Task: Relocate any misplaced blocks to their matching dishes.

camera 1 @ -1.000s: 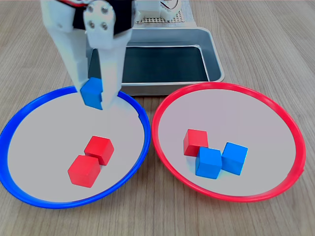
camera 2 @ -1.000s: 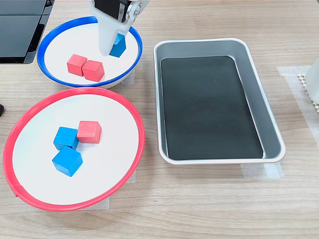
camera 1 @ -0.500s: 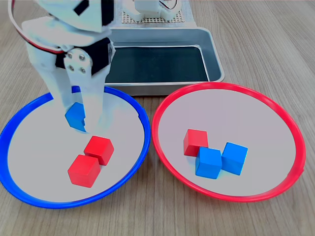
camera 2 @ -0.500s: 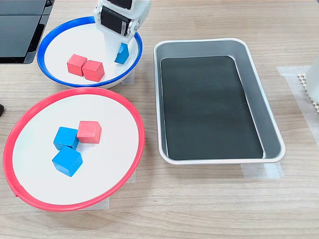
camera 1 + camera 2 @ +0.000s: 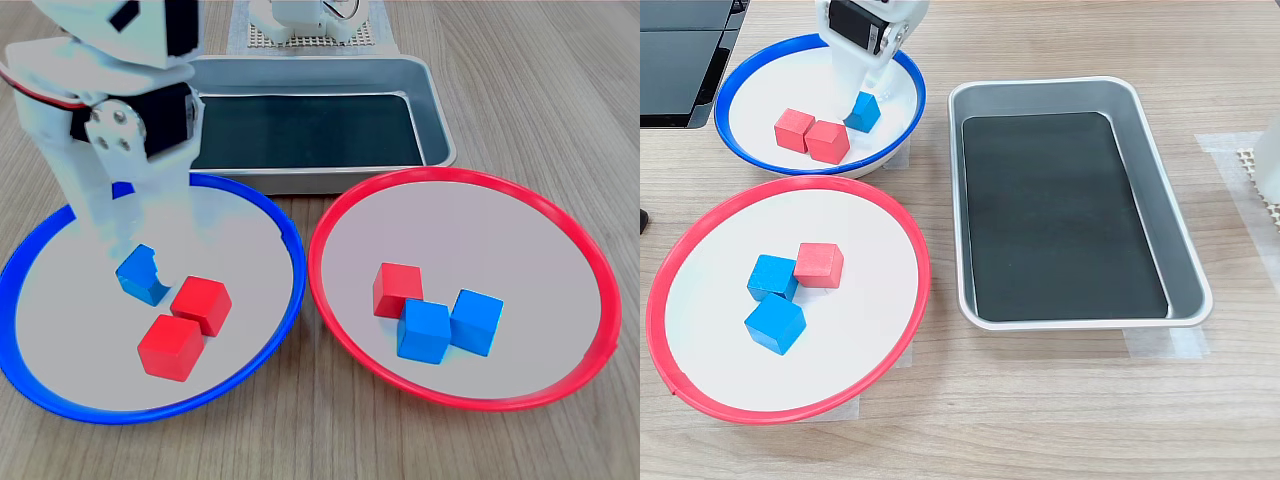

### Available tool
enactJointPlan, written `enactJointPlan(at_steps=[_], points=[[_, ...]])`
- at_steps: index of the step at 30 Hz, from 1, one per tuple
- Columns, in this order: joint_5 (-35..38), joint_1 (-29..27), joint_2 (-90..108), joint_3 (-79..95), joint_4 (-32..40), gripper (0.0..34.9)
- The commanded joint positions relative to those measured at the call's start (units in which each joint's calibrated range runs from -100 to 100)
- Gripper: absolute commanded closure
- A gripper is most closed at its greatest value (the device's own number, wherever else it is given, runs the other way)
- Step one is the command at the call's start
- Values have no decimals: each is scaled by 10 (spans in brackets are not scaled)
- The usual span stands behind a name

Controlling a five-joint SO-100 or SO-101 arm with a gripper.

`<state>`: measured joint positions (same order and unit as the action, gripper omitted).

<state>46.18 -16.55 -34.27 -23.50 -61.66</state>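
In both exterior views my gripper (image 5: 142,268) (image 5: 858,108) reaches down into the blue-rimmed dish (image 5: 290,290) (image 5: 740,160), shut on a blue block (image 5: 138,277) (image 5: 864,112) that sits at or just above the dish floor. Right beside it lie two red blocks (image 5: 201,305) (image 5: 170,347) (image 5: 794,129) (image 5: 827,141), touching each other. The red-rimmed dish (image 5: 600,270) (image 5: 920,260) holds one red block (image 5: 397,289) (image 5: 818,265) and two blue blocks (image 5: 424,331) (image 5: 476,321) (image 5: 772,277) (image 5: 774,322), clustered together.
A rectangular grey metal tray (image 5: 435,110) (image 5: 1180,250) with a black bottom stands behind the dishes in the first exterior view, holding nothing. The arm's white base (image 5: 300,25) stands behind it. A black flat object (image 5: 680,50) lies at the second exterior view's top left.
My gripper has come down with the blue block from above the blue dish's far rim to its floor, close beside the two red blocks. Nothing else moved.
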Motion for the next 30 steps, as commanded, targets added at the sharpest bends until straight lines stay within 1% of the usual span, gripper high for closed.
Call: enactJointPlan(at_steps=[1, 8, 14, 19, 25, 30], points=[[-11, 16, 16, -29, -10, 176], [-26, 61, 48, -20, -47, 182], [-29, 80, 64, -4, -70, 182], [-35, 93, 65, -2, -75, 183], [-39, 96, 52, -9, -71, 189], [-37, 80, 42, -8, -68, 191]])
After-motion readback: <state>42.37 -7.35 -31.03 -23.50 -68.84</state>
